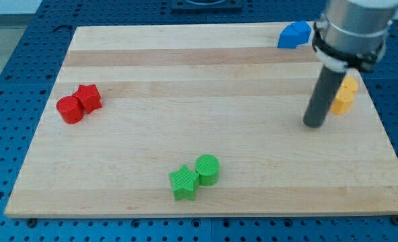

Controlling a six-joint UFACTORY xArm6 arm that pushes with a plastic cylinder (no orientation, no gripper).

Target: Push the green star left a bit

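The green star lies near the view's bottom middle of the wooden board. A green cylinder touches it on its upper right. My tip rests on the board at the view's right, far to the upper right of the green star and apart from it. The rod rises from the tip to the arm at the view's top right.
A red cylinder and a red star touch each other at the view's left. A blue block sits at the top edge. A yellow block lies just right of the rod, partly hidden by it.
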